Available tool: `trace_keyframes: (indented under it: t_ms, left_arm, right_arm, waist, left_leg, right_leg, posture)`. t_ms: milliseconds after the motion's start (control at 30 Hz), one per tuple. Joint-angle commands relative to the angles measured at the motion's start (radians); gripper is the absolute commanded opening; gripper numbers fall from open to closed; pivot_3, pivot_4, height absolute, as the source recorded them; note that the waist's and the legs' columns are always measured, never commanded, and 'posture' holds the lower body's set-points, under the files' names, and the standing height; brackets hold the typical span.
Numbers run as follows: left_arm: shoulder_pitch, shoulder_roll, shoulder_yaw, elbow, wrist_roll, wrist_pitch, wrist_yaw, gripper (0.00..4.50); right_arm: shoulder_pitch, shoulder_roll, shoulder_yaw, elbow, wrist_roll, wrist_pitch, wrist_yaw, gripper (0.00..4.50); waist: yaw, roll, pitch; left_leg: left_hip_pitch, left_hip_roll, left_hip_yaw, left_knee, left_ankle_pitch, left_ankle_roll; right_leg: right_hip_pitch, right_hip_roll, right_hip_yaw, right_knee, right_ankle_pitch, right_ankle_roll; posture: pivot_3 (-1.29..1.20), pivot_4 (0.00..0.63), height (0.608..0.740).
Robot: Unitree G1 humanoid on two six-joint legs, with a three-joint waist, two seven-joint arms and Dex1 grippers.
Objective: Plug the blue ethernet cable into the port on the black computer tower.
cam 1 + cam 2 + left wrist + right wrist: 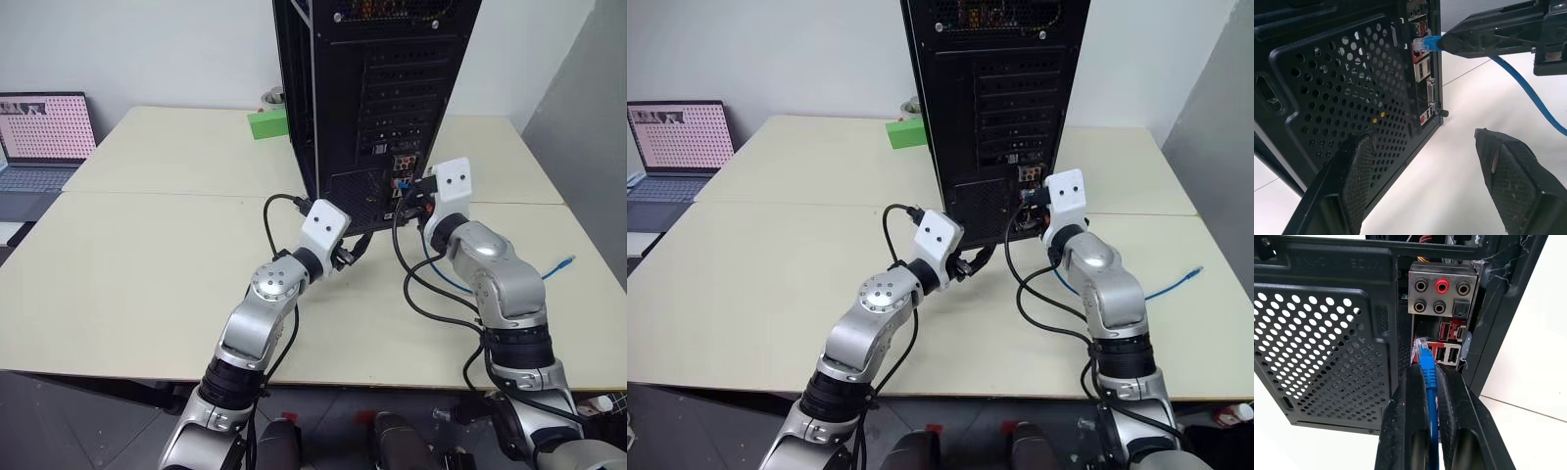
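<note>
I am at a pale cream table [147, 264] by a white wall, with a laptop [39, 147] and a green box [266, 123] left of the black computer tower [377, 88]; I can read no words. My right gripper [1429, 369] pinches the blue ethernet cable [1429, 382], its clear plug right at the tower's port [1421, 343]. My left gripper [1425, 147] is wide apart and holds nothing, beside the tower's mesh.

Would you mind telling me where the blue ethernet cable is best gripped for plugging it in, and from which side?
Grip the blue ethernet cable on its blue boot just behind the clear plug, coming from behind along the cord. The right gripper is shut on it exactly so: the plug pokes past the fingertips, facing the connector panel on the computer tower.
</note>
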Motion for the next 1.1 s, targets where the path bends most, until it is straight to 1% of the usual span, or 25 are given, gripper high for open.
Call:
trace_keyframes:
  t_ms: [33,433,833,1100]
  left_arm:
    - [-0.015,-0.01,0.003,-0.039,-0.001,-0.002,0.004,3.41]
    - [-0.015,-0.011,0.002,-0.035,0.0,-0.002,0.007,3.41]
    - [-0.016,-0.014,0.006,-0.041,0.0,0.007,0.01,3.41]
    - [-0.017,-0.015,0.007,-0.042,0.002,0.01,0.013,3.41]
  right_arm:
    - [-0.033,0.004,-0.008,-0.002,-0.018,-0.032,-0.009,0.0]
    - [-0.024,0.006,0.002,-0.004,-0.031,-0.028,0.0,0.0]
    - [-0.027,0.049,-0.007,0.027,-0.063,-0.045,-0.039,0.0]
    - [-0.037,0.072,-0.013,0.014,-0.058,-0.047,-0.052,0.0]
  waist:
    - [0.0,0.0,0.0]
    - [-0.004,0.0,0.0]
    - [-0.014,0.0,0.0]
    - [-0.02,0.0,0.0]
  left_leg:
    - [0.0,0.0,0.0,0.0,0.0,0.0]
    - [0.0,0.0,0.0,0.0,0.0,0.0]
    - [0.0,0.0,0.0,0.0,0.0,0.0]
    - [0.0,0.0,0.0,0.0,0.0,0.0]
  right_leg:
    - [0.0,0.0,0.0,0.0,0.0,0.0]
    - [0.0,0.0,0.0,0.0,0.0,0.0]
    - [0.0,0.0,0.0,0.0,0.0,0.0]
    - [0.0,0.0,0.0,0.0,0.0,0.0]
  posture:
    - [0.0,0.15,0.74]
    - [0.0,0.15,0.74]
    - [0.0,0.15,0.74]
    - [0.0,0.15,0.74]
